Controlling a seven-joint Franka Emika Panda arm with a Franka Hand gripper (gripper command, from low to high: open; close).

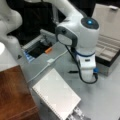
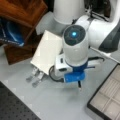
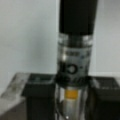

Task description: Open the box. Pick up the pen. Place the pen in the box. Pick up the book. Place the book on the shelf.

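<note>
The box (image 1: 107, 47) stood open at a front view's right, its lid tipped back and the beige compartments bare — no pen in them that could be seen. In the wrist view the pen (image 3: 75, 50) filled the middle of the frame, its long axis running straight away from the camera, black barrel far and silvery section near, with the dark fingers (image 3: 37, 97) set on either side of it; the jaws looked closed narrow on it. In a front view the gripper (image 2: 78, 74) hung low over the grey worktop (image 2: 50, 100), a dark sliver showing beneath it, and the box (image 2: 107, 97) lay just to its right. The white spiral-bound book (image 1: 56, 96) rested on a metal rack, untouched, beside the reddish-brown shelf (image 1: 13, 95) at the left — well apart from the arm.
</note>
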